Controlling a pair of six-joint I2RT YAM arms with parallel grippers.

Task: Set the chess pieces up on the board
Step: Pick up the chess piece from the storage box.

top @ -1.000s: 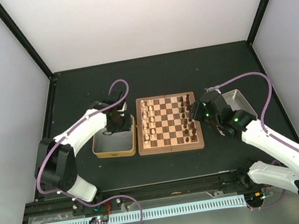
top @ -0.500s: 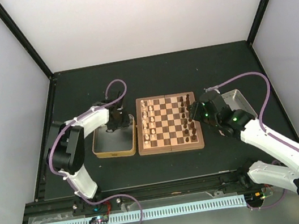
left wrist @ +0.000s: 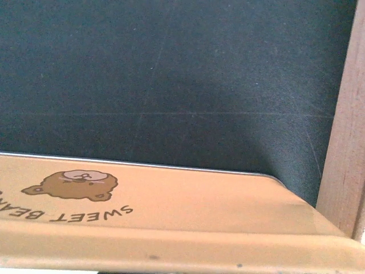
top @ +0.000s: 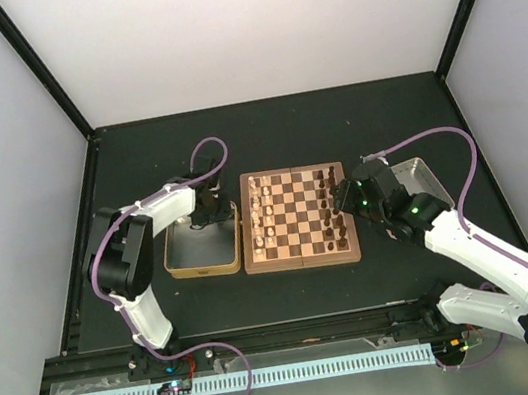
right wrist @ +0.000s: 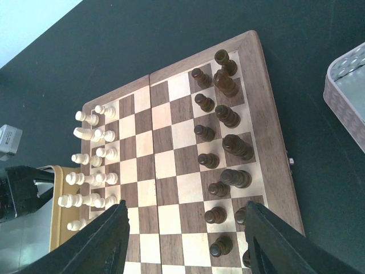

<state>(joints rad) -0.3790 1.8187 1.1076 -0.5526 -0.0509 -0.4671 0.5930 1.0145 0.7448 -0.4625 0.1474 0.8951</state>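
From above, the board (top: 298, 217) lies at the middle of the black table (top: 284, 133). Cream chessmen (top: 260, 220) stand in two files along its left edge and dark chessmen (top: 329, 209) in two files along its right. The left gripper (top: 208, 215) is down at the far right corner of the gold-tan tin (top: 203, 268), just beside the board. Whether its jaws are spread or pinching a piece cannot be told from here. What I can see of the tin's floor looks bare. The right gripper (top: 345, 196) hovers by the board's right edge, and the silver-grey tray (top: 426, 170) behind it is partly hidden by the arm. The left wrist view shows only the tin's printed wall, dark table and a strip of the board's wooden border; its own fingers are out of frame. The right wrist view looks down on the board between two fingers spread wide, with nothing between them. Both armies are nearly ranked, and one cream piece in the far rows seems to lean. The visible corner of the tray holds nothing. The step in hand looks like fetching a last cream piece from the tin. The next move would need a lift clear of the tin's wall, then a short carry to a vacant square on the cream side.
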